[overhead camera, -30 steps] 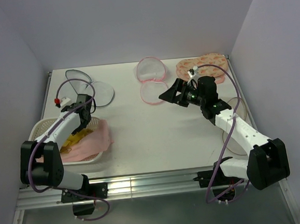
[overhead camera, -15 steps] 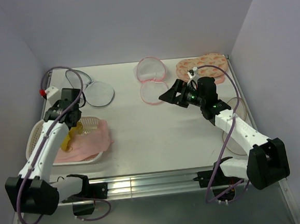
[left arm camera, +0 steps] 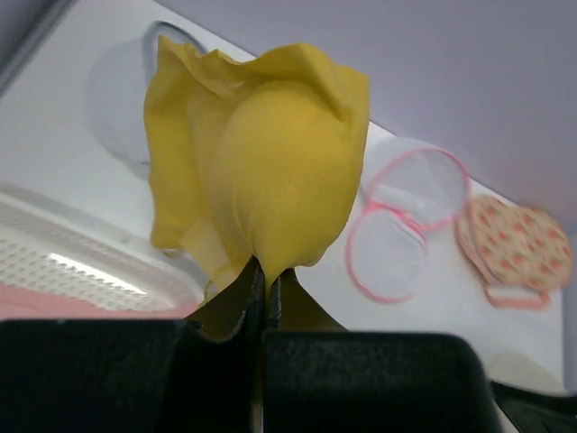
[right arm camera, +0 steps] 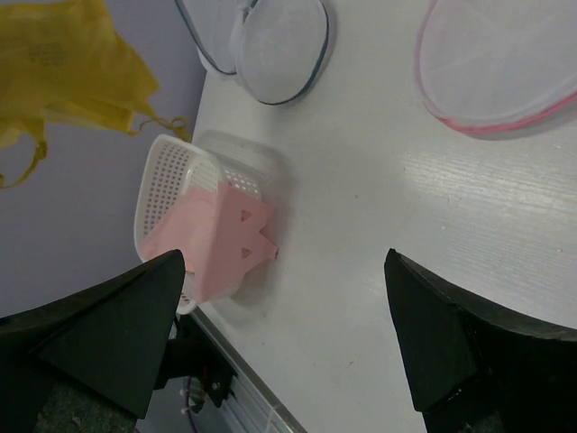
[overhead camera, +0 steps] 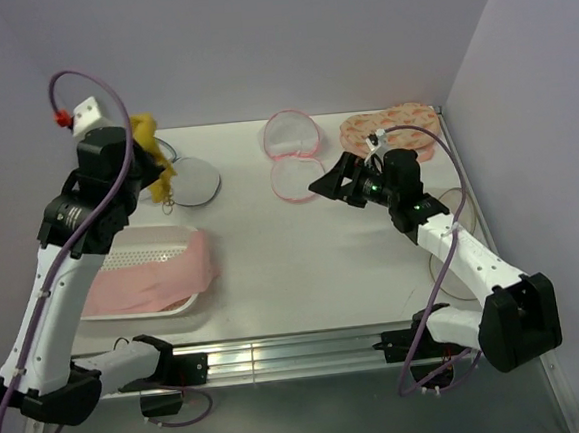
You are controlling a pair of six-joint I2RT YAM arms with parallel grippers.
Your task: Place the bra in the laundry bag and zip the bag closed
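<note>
Risen out of the perforated white plastic basket [overhead camera: 142, 256] since a second ago, left gripper [left arm camera: 266, 289] clamped tight on the soft, crumpled yellow bra [left arm camera: 261, 171], with a smooth pink garment [overhead camera: 164, 281] left draped in the basket; marks the pick as done, loading next. Mid-table, right gripper [right arm camera: 284, 334] spread wide, holding nothing. Farther back, near the hanging bra, laundry bag [overhead camera: 191, 179] lying open: two round domes of sheer white mesh, grey zip rim.

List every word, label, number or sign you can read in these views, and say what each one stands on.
There is no text that can be read.
The yellow bra shows no tag or print that can be made out.
The peach padded piece bears only a pink pattern, no letters.
The white basket, the laundry bag and the pink-rimmed bag show no markings.
</note>
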